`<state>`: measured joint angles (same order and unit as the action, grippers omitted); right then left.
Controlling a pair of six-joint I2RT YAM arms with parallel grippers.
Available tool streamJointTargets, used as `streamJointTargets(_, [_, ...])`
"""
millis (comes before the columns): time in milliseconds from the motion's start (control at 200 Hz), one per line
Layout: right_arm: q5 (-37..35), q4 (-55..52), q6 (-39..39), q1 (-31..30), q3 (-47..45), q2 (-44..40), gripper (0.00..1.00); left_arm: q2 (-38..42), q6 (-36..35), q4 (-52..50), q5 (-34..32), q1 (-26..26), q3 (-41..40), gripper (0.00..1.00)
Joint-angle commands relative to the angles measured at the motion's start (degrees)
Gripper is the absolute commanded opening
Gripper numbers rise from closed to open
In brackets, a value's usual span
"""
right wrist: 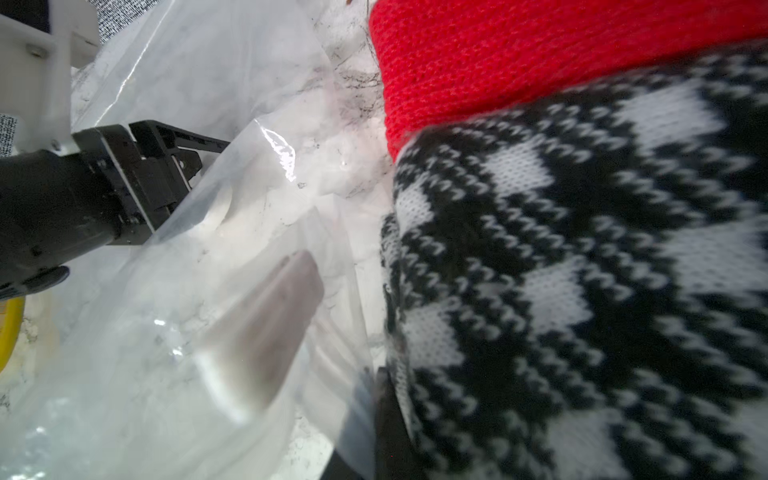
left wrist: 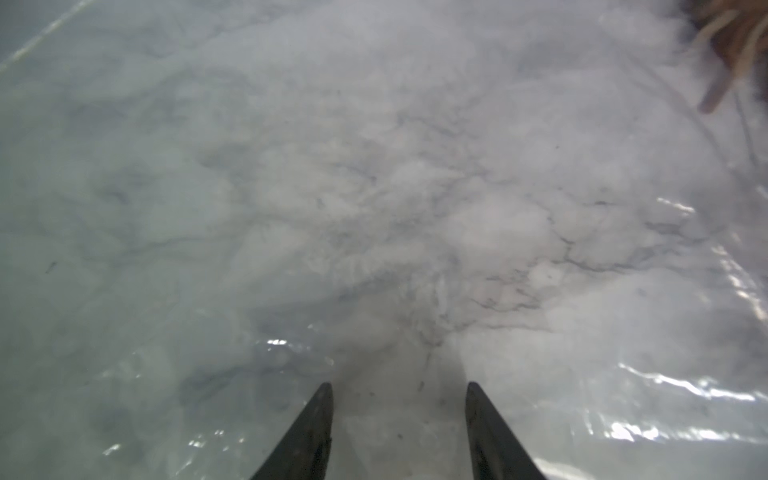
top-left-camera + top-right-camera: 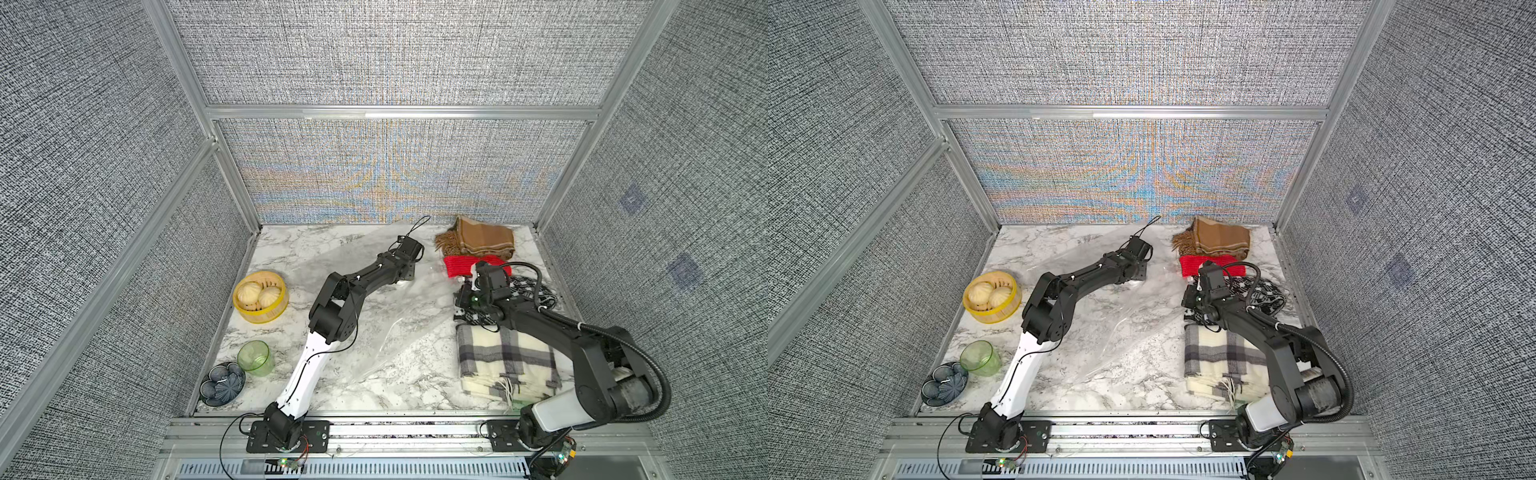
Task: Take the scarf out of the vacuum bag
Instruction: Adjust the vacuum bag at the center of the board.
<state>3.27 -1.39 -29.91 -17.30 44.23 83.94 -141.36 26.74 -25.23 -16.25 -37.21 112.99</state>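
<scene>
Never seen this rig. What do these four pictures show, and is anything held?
Two robot arms at a marble table, each ending in a two-finger gripper. Two pictures look down from overhead; two come from cameras on the wrists. A clear plastic bag lies mid-table. By the right arm lie a brown scarf, red scarf, black-and-white scarf and checked cream scarf. By the left arm: a steamer basket with buns, a green cup, a dark dish. The left gripper is open at the bag, holding nothing. The right gripper is shut at the bag's edge; what it pinches is unclear.
</scene>
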Motion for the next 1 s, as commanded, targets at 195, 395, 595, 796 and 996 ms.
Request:
streamJointTargets(195, [-4.10, -0.56, -1.80, -0.06, -3.75, -2.56, 0.00, -0.10, 2.92, -8.23, 1.04, 2.86, -1.91, 0.51])
streamJointTargets(395, [-3.28, -0.13, -0.84, -3.61, -2.88, -2.24, 0.10, 1.34, 3.51, -6.83, 2.86, 4.49, -3.25, 0.51])
streamJointTargets(595, [-6.83, -8.29, -1.54, -4.67, -1.16, -10.95, 0.33, 6.87, 2.94, -7.90, 3.80, 4.49, -2.31, 0.53])
streamJointTargets(796, [-13.60, -14.32, -0.97, -14.54, 1.20, -23.02, 0.43, 12.56, 0.42, -6.78, -1.31, 5.11, -2.93, 0.55])
streamJointTargets(996, [-6.49, -9.95, 1.82, -17.11, 9.28, -12.90, 0.42, 23.42, 4.10, -5.24, 9.17, 5.03, -11.63, 0.54])
